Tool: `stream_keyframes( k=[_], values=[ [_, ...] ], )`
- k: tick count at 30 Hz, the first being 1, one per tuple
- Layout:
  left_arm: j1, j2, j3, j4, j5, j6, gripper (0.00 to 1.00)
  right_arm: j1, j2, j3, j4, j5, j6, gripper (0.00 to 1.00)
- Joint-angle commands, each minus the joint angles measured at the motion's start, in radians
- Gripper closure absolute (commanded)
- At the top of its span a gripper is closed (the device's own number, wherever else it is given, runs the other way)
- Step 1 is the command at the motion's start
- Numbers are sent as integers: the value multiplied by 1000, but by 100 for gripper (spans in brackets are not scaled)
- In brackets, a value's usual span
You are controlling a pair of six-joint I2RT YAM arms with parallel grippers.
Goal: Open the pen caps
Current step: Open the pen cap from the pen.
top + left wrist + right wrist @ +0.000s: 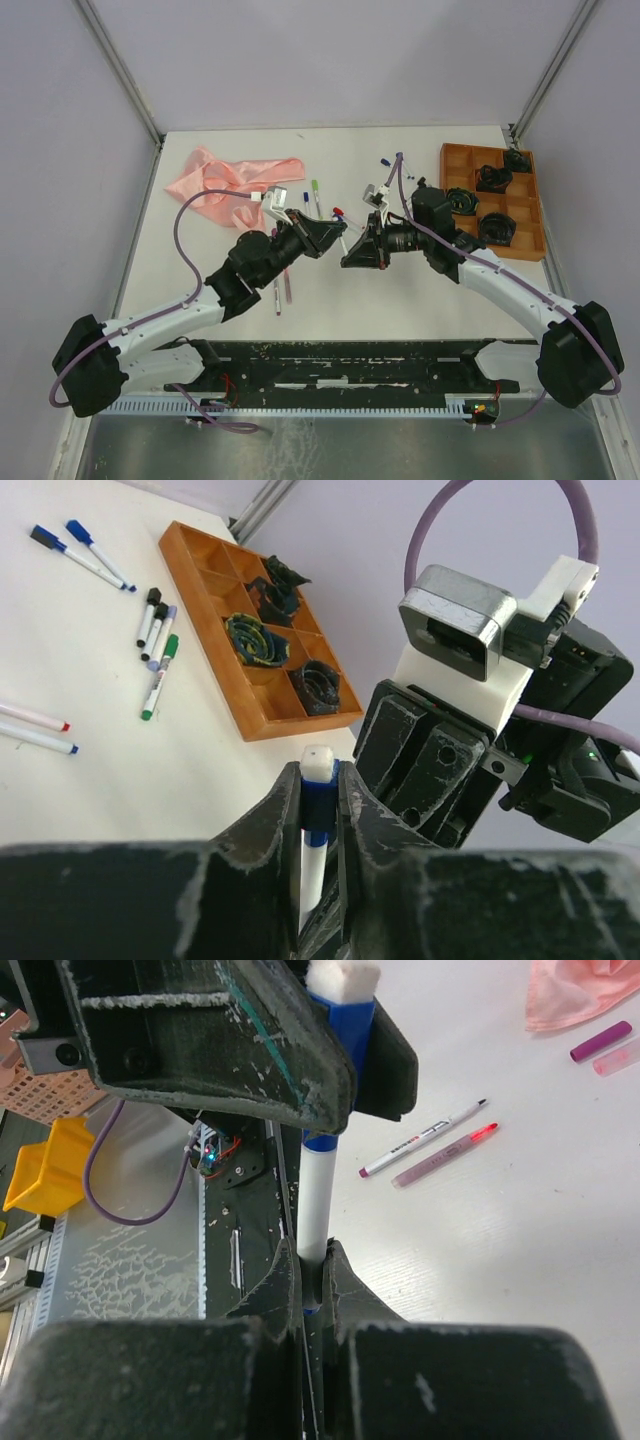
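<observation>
Right wrist, white pen [425,1138] on table [520,1250], black print illegible

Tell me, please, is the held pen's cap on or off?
On: the blue cap, gripped by the left tool, sits flush on the pen, with no gap.

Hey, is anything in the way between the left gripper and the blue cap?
Nothing visible. The left gripper is closed right on the cap, and the right gripper holds the pen by its barrel.
</observation>
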Motion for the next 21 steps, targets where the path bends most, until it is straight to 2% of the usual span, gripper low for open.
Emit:
stream_keyframes(
  k=[1, 2, 4, 6, 9, 11, 21],
  values=[
    [25, 5, 39, 20, 43, -16, 90, 2, -3, 61, 8, -41, -36, 100],
    [31, 5, 37, 21, 54, -13, 96, 2, -3, 62, 6, -45, -40, 100],
    [37, 6, 34, 26, 64, -3, 97, 2, -5, 64, 2, -48, -43, 99],
    [40, 8, 28, 35, 67, 8, 97, 0, -9, 67, 4, -40, -28, 88],
    [39, 10, 7, 62, 71, 13, 97, -22, -16, 53, 87, -39, 79, 71],
    [39, 17, -11, 98, 80, 6, 97, -34, -33, 29, 154, -25, 135, 65],
    [39, 37, -32, 178, 95, -14, 97, -43, -23, -2, 232, 7, 219, 67]
  ],
)
